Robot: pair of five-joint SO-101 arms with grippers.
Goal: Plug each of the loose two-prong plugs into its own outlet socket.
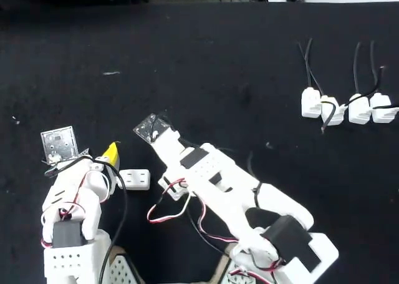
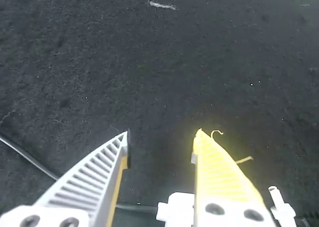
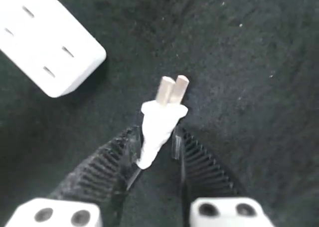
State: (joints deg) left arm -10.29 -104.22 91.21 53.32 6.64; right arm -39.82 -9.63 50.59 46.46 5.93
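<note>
My right gripper (image 3: 157, 137) is part open around a white two-prong plug (image 3: 158, 121), whose prongs stick out past the black fingertips (image 3: 197, 157). A white outlet block (image 3: 47, 42) with slot pairs lies just ahead and to one side of the prongs, apart from them. In the high view that block (image 1: 134, 179) lies between the two arms near the front. My left gripper (image 2: 160, 139) is open over bare black cloth, with nothing between its white and yellow fingers (image 1: 111, 153). Several more white plugs (image 1: 360, 108) with black cords lie in a row at the right.
A black cloth (image 1: 206, 65) covers the table. The right arm (image 1: 212, 178) reaches diagonally from the front right toward the block, with loose red and white wires (image 1: 165, 216) hanging beside it. A small white speck (image 1: 111, 73) lies farther back.
</note>
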